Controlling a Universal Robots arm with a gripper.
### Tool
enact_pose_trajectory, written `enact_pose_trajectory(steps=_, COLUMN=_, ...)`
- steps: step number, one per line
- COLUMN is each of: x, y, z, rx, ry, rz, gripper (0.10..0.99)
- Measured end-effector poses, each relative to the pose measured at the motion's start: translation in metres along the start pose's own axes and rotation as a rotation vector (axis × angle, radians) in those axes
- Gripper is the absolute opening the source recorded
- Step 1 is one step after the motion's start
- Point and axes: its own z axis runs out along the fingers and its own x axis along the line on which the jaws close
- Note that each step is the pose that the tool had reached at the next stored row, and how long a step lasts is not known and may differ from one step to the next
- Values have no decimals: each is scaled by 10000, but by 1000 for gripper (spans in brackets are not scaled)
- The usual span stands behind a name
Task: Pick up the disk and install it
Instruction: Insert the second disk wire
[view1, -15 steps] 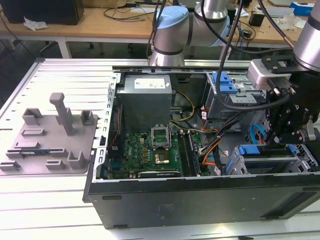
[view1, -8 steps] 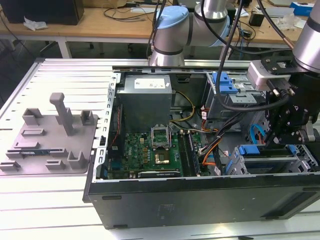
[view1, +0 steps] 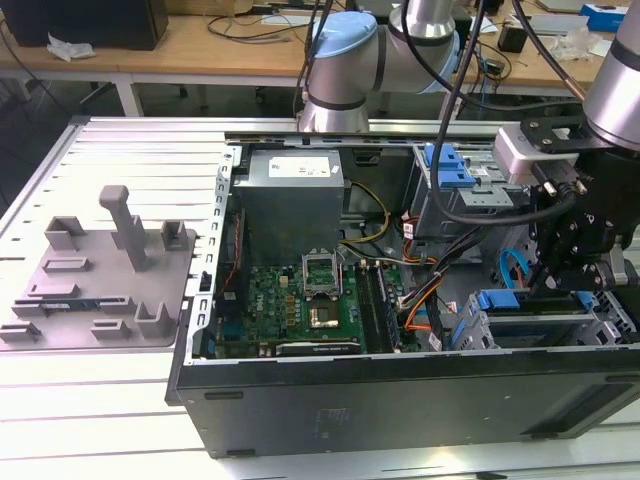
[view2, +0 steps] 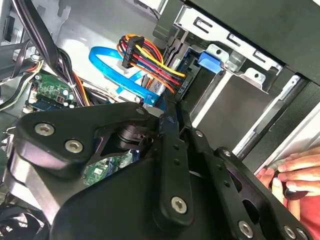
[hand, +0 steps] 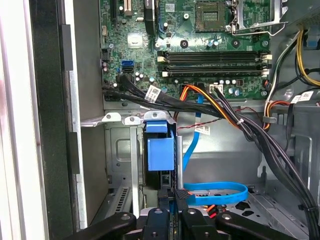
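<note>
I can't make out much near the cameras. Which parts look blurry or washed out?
Second wrist view: the gripper linkage looms dark, a hand looks soft. First wrist view: the case edge is washed out, the motherboard sharp. Exterior view: evenly lit.

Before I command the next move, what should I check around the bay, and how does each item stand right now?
1. Disk in the drive bay slot: ok.
2. Disk fully seated: cannot tell.
3. Blue cable clear of the pincer: cannot tell; its loop lies right beside it.
4. Person's hand away from the arm: not ok; it rests at the case edge in the second wrist view.
5. Grey fixture free of the disk: ok.
</note>
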Motion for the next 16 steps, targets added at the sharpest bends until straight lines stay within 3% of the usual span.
enact_pose_trajectory(steps=2, x=-1, y=0, z=3, rx=0, ry=-10, rz=0, gripper=173)
enact_pose_trajectory(steps=3, x=-1, y=-1, z=-9, rx=0, ry=-12, rz=0, gripper=231)
enact_pose_trajectory(steps=4, x=-1, y=-4, z=-55, rx=0, ry=-3, rz=0, gripper=298)
enact_pose_trajectory(steps=6, x=-1, y=-9, z=-113, rx=0, ry=-5, rz=0, gripper=298)
enact_pose_trajectory(steps=8, x=-3, y=-15, z=-198, rx=0, ry=-4, rz=0, gripper=298)
enact_pose_trajectory(steps=9, x=-6, y=-22, z=-292, rx=1, ry=-1, rz=0, gripper=298)
enact_pose_trajectory(steps=11, x=-8, y=-29, z=-377, rx=1, ry=6, rz=-1, gripper=298)
enact_pose_trajectory(steps=13, x=-14, y=-40, z=-529, rx=2, ry=49, rz=-5, gripper=298)
enact_pose_trajectory(steps=15, x=-28, y=-45, z=-594, rx=4, ry=111, rz=-10, gripper=220)
enact_pose_trajectory(steps=16, x=-48, y=-47, z=-629, rx=7, ry=189, rz=-16, gripper=153)
